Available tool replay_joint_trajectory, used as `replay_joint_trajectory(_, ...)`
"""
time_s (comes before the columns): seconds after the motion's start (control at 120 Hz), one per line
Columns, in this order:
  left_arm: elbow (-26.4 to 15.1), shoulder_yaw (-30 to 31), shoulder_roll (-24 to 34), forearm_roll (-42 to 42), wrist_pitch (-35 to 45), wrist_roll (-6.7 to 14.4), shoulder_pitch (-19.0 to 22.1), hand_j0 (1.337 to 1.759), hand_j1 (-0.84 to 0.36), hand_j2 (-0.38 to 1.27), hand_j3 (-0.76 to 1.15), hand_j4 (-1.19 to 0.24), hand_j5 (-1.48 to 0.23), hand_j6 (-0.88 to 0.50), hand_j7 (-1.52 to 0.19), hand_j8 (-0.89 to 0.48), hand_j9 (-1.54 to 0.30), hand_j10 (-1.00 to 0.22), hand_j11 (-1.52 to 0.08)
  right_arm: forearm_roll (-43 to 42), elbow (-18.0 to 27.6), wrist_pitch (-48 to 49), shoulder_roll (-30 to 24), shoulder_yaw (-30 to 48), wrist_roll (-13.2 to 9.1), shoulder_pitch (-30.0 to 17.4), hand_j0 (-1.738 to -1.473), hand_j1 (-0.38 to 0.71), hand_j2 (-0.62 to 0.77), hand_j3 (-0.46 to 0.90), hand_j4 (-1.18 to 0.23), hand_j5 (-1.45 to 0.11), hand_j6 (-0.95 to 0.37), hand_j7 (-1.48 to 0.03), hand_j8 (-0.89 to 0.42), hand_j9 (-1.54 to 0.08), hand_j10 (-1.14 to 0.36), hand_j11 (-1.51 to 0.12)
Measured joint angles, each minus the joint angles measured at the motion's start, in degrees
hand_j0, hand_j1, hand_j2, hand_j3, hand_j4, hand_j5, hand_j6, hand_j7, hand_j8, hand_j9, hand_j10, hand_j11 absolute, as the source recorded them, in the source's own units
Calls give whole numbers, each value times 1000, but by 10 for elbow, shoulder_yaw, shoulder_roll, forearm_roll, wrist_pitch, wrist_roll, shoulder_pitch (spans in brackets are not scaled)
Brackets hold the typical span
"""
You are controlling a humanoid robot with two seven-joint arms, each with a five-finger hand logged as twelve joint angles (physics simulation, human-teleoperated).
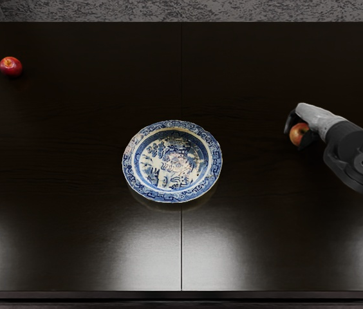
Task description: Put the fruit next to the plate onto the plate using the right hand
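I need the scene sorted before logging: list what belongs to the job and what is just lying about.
In the job:
right hand, closed around the red fruit
blue-and-white plate, nothing on it yet

Lying about:
red apple, alone at the table's far left

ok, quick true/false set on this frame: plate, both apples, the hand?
1. No fruit is on the plate. True.
2. The right hand is at the right apple. True.
3. The left arm is reaching for the left apple. False: no left arm shows; that apple lies alone at the table's far-left corner.
4. Both apples touch the plate's rim. False: each lies well clear of it, one on either side.
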Motion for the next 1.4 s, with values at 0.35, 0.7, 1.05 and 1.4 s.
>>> replay_joint_trajectory(0.35, 0, 0, 0, 0, 0, 0, 0, 1658, 339, 2, 0, -9, -11, -9, -11, -9, -11, -8, -11, 1, 34, 5, 35, 12, 0, 26, -1652, 263, 225, 2, -716, -1068, -509, -989, -305, -1044, -469, -1080)
replay_joint_trajectory(0.7, 0, 0, 0, 0, 0, 0, 0, 1658, 339, 2, 0, -9, -11, -9, -11, -9, -11, -9, -11, -20, 44, 48, 85, 5, 0, 62, -1655, 263, 240, 1, -696, -1109, -506, -990, -297, -1074, -476, -1104)
replay_joint_trajectory(1.05, 0, 0, 0, 0, 0, 0, 0, 1658, 339, 2, 0, -9, -11, -9, -11, -9, -11, -9, -11, -63, 48, 77, 159, 3, 0, 76, -1654, 197, 181, 2, -706, -1104, -540, -996, -331, -1076, -497, -1097)
replay_joint_trajectory(1.4, 0, 0, 0, 0, 0, 0, 0, 1658, 339, 2, 0, -9, -11, -9, -11, -9, -11, -9, -11, -63, 51, 79, 193, -5, 0, 44, -1654, 166, 168, 0, -696, -1128, -557, -997, -341, -1094, -532, -1091)
